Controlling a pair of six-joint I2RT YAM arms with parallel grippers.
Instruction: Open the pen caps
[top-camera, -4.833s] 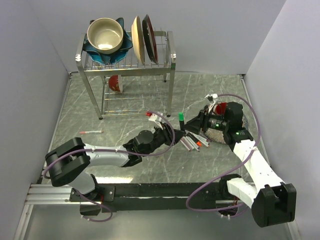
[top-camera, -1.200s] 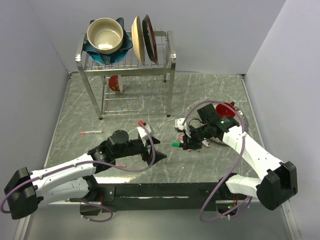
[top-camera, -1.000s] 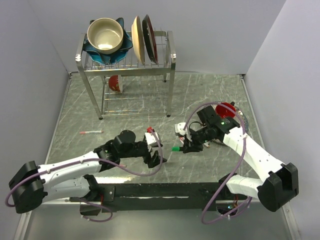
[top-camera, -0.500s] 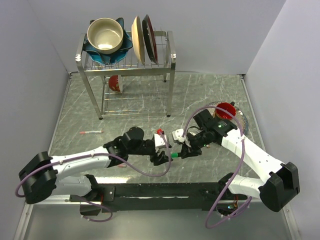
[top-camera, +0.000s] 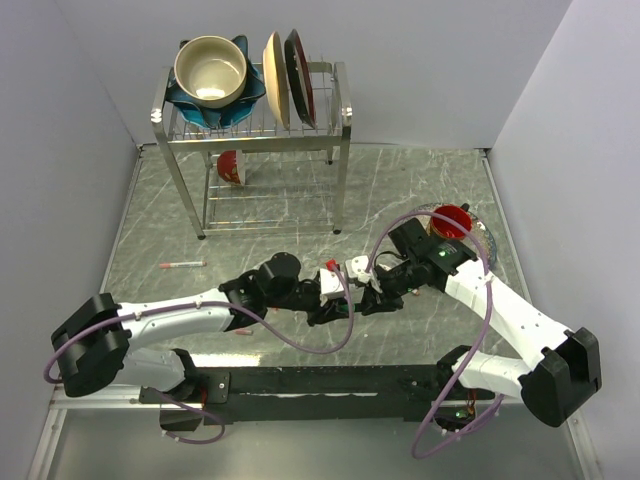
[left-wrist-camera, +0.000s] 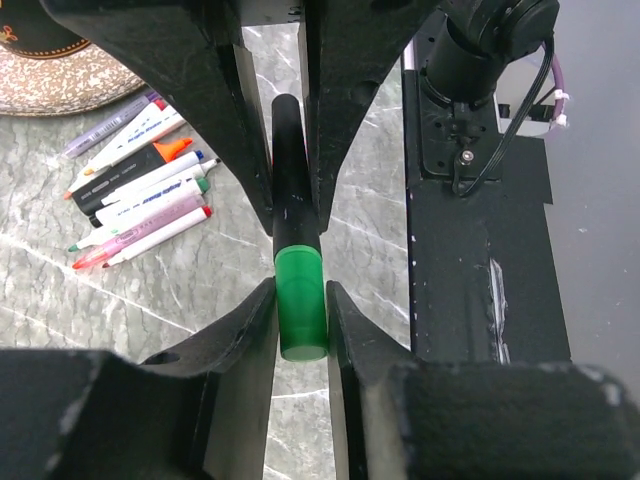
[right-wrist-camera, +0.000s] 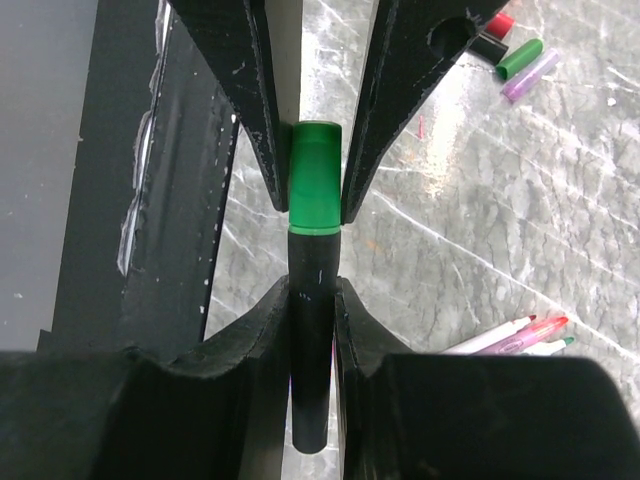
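A black pen (right-wrist-camera: 312, 340) with a green pen cap (right-wrist-camera: 315, 178) is held level above the table between both arms. My right gripper (right-wrist-camera: 312, 290) is shut on the black barrel (left-wrist-camera: 292, 170). My left gripper (left-wrist-camera: 300, 292) is shut on the green cap (left-wrist-camera: 301, 310), one finger on each side, and the cap sits on the pen. In the top view the two grippers meet nose to nose, left (top-camera: 335, 303) and right (top-camera: 372, 298). Several other pens (left-wrist-camera: 140, 195) lie in a loose pile on the table. Loose caps, red (right-wrist-camera: 497, 25) and green (right-wrist-camera: 520, 58), lie apart.
A metal dish rack (top-camera: 255, 130) with a bowl and plates stands at the back. A red bowl (top-camera: 452, 220) sits on a speckled plate (left-wrist-camera: 60, 90) at the right. One thin pen (top-camera: 182, 264) lies alone at the left. The black base rail (top-camera: 330, 380) runs along the near edge.
My left arm swung right to meet the pen in the right gripper, and its jaws closed onto the green cap. The right gripper lowered the pen slightly toward the near edge.
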